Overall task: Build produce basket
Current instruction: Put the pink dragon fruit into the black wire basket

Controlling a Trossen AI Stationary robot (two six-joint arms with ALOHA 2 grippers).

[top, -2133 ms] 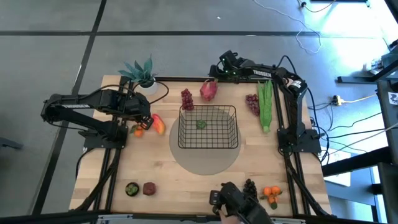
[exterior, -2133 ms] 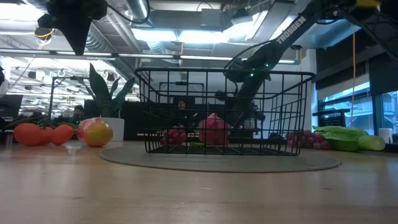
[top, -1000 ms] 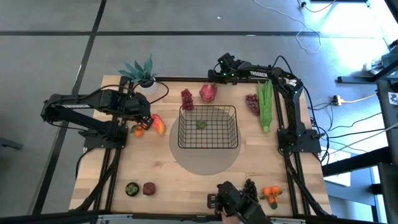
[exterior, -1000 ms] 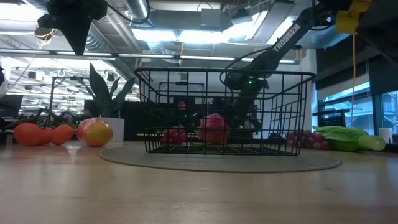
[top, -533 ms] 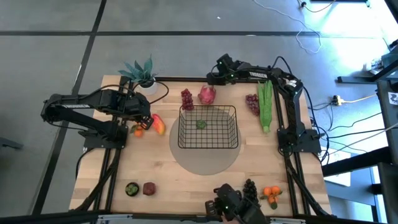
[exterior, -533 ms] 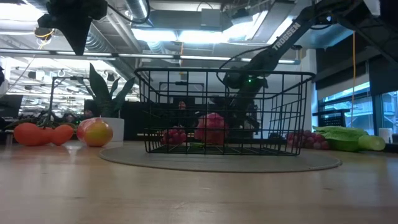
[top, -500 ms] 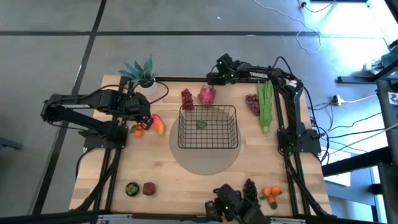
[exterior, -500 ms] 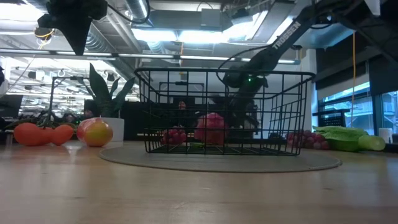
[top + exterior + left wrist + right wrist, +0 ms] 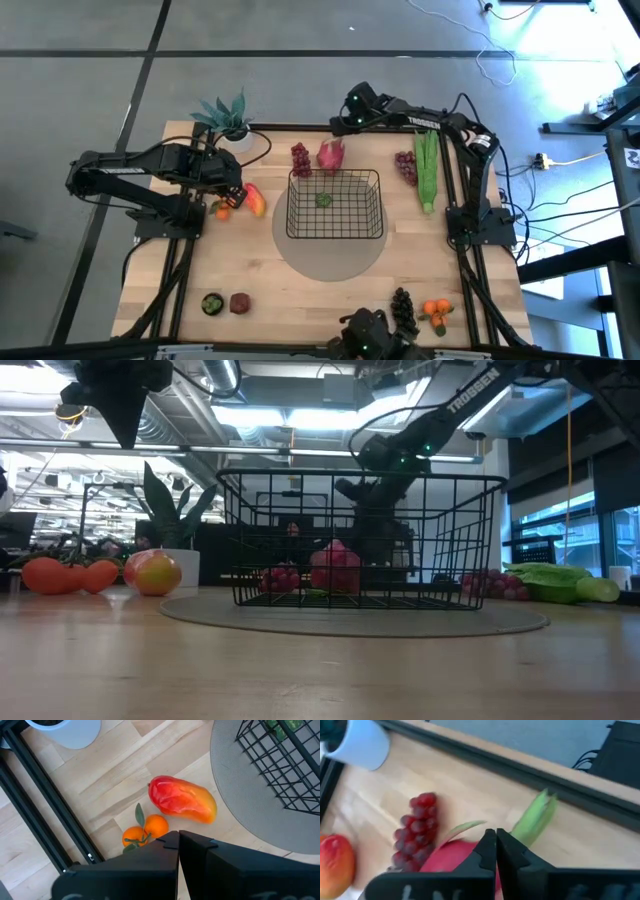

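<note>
The black wire basket [image 9: 335, 204] stands on a grey round mat with one green fruit [image 9: 324, 199] in it. Just beyond its far side is the pink dragon fruit [image 9: 331, 154], with my right gripper [image 9: 339, 127] shut on it from above. Red grapes [image 9: 300, 158] lie to its left. More grapes [image 9: 405, 165] and long green pods [image 9: 427, 170] lie to its right. My left gripper [image 9: 234, 190] hangs shut above the mango [image 9: 182, 800] and oranges [image 9: 146, 831] at the table's left, touching nothing. My right gripper is shut on the dragon fruit's upper end [image 9: 462, 854], among its green-tipped scales. The fingers hide just what they pinch. They slant down from the table's far side. The fruit stands upright under them [image 9: 335, 568]; whether its bottom is off the table I cannot tell.
A spiky plant in a white pot [image 9: 225, 118] stands at the far left corner. A green fruit [image 9: 212, 302] and a brown fruit [image 9: 239, 302] lie near the front left. Dark grapes [image 9: 402, 304] and oranges [image 9: 436, 311] lie front right, beside a camera [image 9: 365, 338].
My right gripper has risen and gone a little toward the table's left, rolling as it went. The dragon fruit has shifted with it toward the left and now stands more upright behind the basket. My left arm has kept still.
</note>
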